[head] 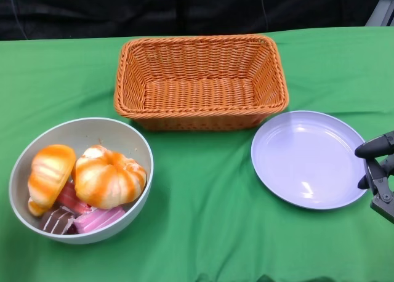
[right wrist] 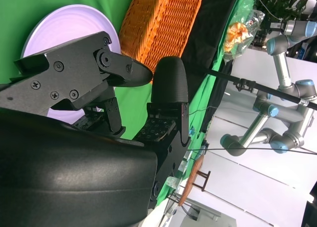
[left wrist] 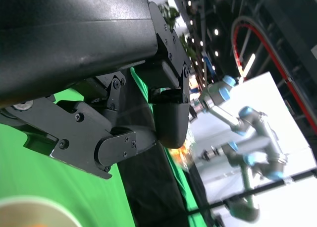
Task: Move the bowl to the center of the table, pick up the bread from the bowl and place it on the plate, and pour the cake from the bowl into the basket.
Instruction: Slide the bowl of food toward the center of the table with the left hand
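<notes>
We see the bowl [head: 80, 178] sitting near the left front of the green table [head: 203, 202], well off to one side, so the first step of bringing it to the middle is not yet done. It holds two orange-and-white glazed bread rolls [head: 109, 177] resting on top of pink and brown cake pieces [head: 98, 218], which suggests the bread will have to come out first before the cake can be tipped out. The wicker basket [head: 200, 82] stands at the back, roughly central, and the pale purple plate [head: 309, 158] lies just in front of it to the right; the open stretch of cloth between bowl and plate looks like the natural spot for the bowl. Our right hand [head: 377, 171] hovers at the plate's right rim, holding nothing, its fingers [right wrist: 168, 81] a little apart in the right wrist view. Our left hand [left wrist: 143, 133] shows only in its own wrist view, raised above the cloth with the bowl's edge just visible below; nothing sits between its fingers, though we cannot tell how wide they stand.
</notes>
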